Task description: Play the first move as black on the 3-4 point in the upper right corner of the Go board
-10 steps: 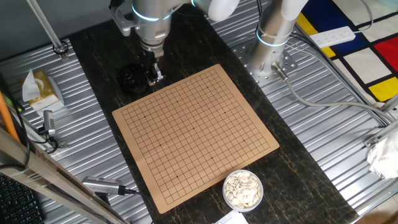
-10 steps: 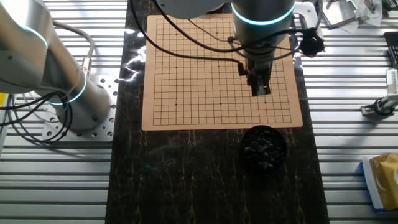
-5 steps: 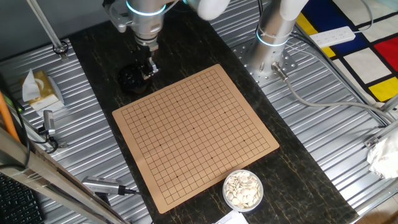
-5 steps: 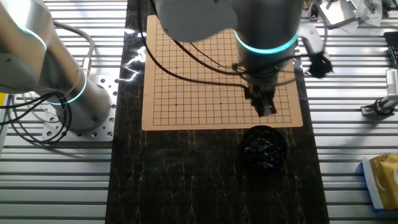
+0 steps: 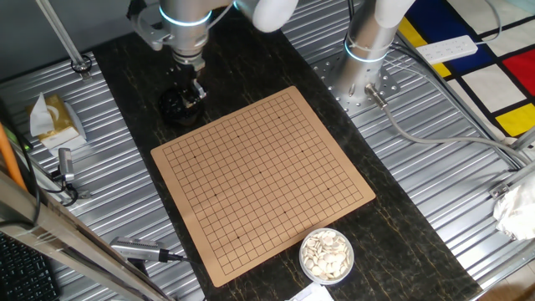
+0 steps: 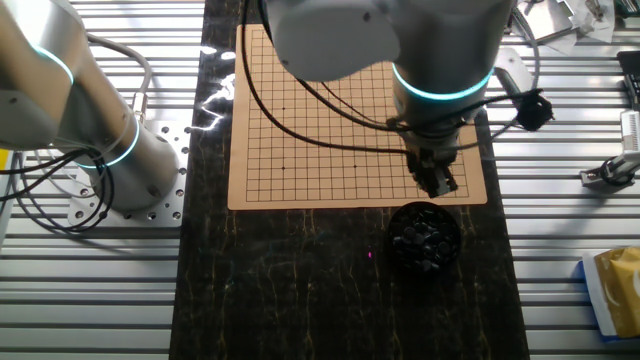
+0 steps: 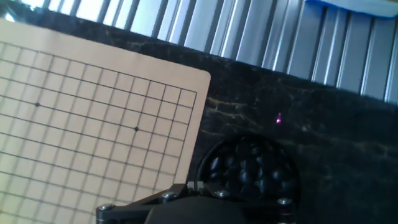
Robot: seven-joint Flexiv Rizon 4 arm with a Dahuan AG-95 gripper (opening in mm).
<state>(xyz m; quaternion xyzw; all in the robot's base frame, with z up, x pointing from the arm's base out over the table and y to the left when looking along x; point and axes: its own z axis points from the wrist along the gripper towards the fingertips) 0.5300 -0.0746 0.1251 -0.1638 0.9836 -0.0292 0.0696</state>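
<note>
My end effector [image 5: 194,92] hangs over the bowl of black stones [image 5: 178,105], which sits on the dark worktop [image 5: 134,92] just off one corner of the Go board [image 5: 261,176]. My fingers stand closed: in both fixed views they are small and dark, but in the hand view the tips show together at the bottom edge.

The other fixed view places my end effector [image 6: 437,180] at the board's [image 6: 320,150] edge nearest the bowl [image 6: 424,238], with the heap of black stones plain inside it. The hand view looks down on the board's rounded corner [image 7: 198,82], two printed star dots on the grid and the bowl [image 7: 249,169] close beside that corner, plus a small pink light speck [image 7: 278,118] on the worktop, which also shows faintly in the other fixed view. Only the first fixed view shows the bowl of white stones [image 5: 326,255], beside the board's far corner from the black bowl.

I count one board, bare of stones, two bowls, and one arm base: behind the board, and the same one [image 6: 90,130] large on the left in the other fixed view.

The worktop is a dark marbled strip on ribbed metal. A tissue pack [image 5: 54,119] lies well away from the board, and the floor [image 5: 493,58] beyond has red, yellow, blue and white blocks.
</note>
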